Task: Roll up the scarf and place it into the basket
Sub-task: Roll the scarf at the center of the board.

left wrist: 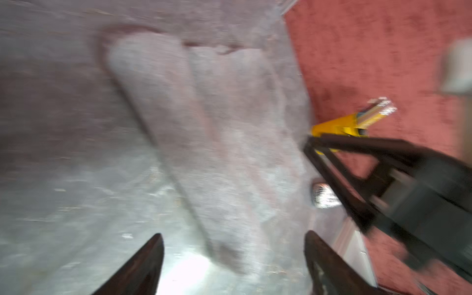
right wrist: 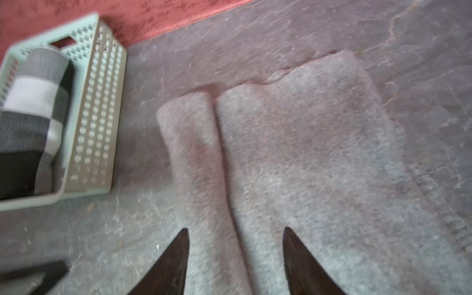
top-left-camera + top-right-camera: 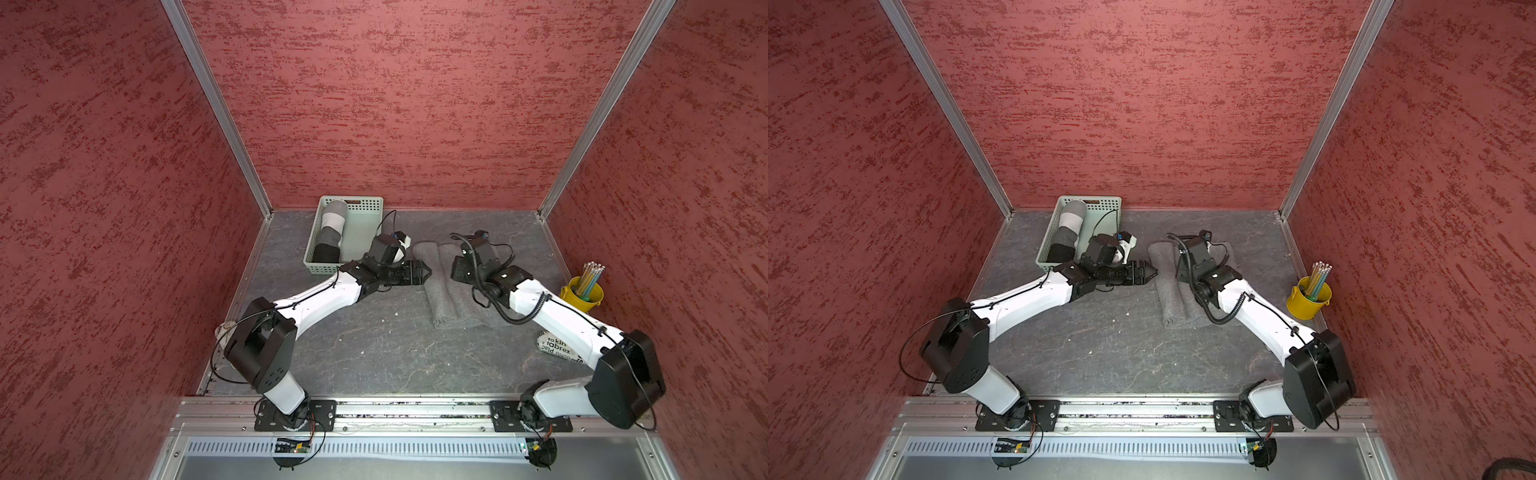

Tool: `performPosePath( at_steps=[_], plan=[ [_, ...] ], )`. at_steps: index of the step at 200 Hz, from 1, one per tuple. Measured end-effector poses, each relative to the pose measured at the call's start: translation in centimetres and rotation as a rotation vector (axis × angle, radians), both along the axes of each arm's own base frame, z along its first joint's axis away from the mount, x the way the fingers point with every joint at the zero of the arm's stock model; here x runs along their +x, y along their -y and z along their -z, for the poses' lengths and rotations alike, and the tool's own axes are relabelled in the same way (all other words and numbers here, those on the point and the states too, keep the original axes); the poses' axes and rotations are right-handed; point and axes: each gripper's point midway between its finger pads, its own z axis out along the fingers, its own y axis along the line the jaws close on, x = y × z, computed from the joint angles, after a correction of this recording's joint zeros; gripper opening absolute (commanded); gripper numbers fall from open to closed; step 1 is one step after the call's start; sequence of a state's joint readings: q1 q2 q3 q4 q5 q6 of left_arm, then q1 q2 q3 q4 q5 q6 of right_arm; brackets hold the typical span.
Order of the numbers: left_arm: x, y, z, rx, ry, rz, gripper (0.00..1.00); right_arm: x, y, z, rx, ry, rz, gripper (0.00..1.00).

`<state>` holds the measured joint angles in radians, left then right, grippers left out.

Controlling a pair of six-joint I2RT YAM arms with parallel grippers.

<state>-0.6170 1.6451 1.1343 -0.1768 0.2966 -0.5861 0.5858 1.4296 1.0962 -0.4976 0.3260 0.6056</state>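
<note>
Tabletop [image 3: 374,353]: grey, stone-patterned, with red walls on three sides; the two arms reach in from the near edge.
Printed thing [image 3: 555,347]: white with black lettering, lying near the front on the right side, partly hidden under the right arm.
Bucket [image 3: 582,299]: small and yellow, upright at the right edge of the tabletop, well apart from the scarf, with a bunch of pencils [image 3: 590,274] standing in it.
Scarf [image 3: 442,303]: grey and fuzzy, lying on the tabletop in the middle, between the two arms and outside the basket. In the right wrist view the long edge toward the basket is rolled into a narrow tube [image 2: 194,153]; the wider part beside it [image 2: 306,166] lies flat.
Left gripper [image 3: 428,271]: held above the tabletop and pointing across at the rolled edge of the scarf. In the blurred left wrist view its fingers [image 1: 145,263] stand wide apart and hold nothing.
Right gripper [image 2: 236,245]: pointing down over the scarf. Its fingers [image 2: 301,260] are spread, one on each side of the seam between tube and flat part; I cannot tell whether they touch the cloth.
Basket [image 3: 365,204]: pale mint green with perforated sides, in the far left part of the tabletop close to the back wall, just beyond the left wrist.
Checked roll [image 3: 330,232]: a rolled black, grey and white cloth lying lengthwise along one side of the basket; the other side is bare.
</note>
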Motion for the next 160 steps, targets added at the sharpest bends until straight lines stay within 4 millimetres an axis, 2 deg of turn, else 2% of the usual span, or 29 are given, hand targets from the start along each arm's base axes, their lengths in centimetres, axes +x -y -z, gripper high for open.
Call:
performPosePath(
  at_steps=[15, 31, 43, 59, 78, 106, 139, 160],
  plan=[
    [1.1, -1.7, 2.7, 0.036, -0.058, -0.072, 0.79, -0.3, -2.8, -0.1, -0.057, 0.004, -0.034, 0.65],
    [1.3, -2.8, 4.8, 0.087, -0.103, -0.122, 0.78, -0.6, -5.7, 0.6, -0.128, -0.001, -0.069, 0.68],
    [1.4, -3.3, 5.3, 0.116, -0.111, -0.153, 0.76, -1.1, -7.5, 1.6, -0.187, -0.011, -0.092, 0.68],
    [1.6, -4.2, 4.8, 0.136, -0.085, -0.208, 0.75, -2.0, -9.1, 3.6, -0.276, -0.032, -0.126, 0.68],
    [1.1, -6.7, 4.5, 0.181, -0.066, -0.287, 0.74, -2.7, -9.5, 5.7, -0.379, -0.055, -0.146, 0.70],
    [0.1, -9.4, 2.3, 0.195, -0.015, -0.379, 0.75, -2.9, -9.3, 8.3, -0.478, -0.087, -0.169, 0.75],
    [-0.8, -13.6, 0.7, 0.216, 0.022, -0.489, 0.75, -2.1, -8.4, 10.4, -0.534, -0.106, -0.166, 0.77],
    [-1.4, -15.7, 0.1, 0.236, 0.031, -0.536, 0.75, -1.7, -6.9, 12.2, -0.570, -0.137, -0.154, 0.78]
  ],
)
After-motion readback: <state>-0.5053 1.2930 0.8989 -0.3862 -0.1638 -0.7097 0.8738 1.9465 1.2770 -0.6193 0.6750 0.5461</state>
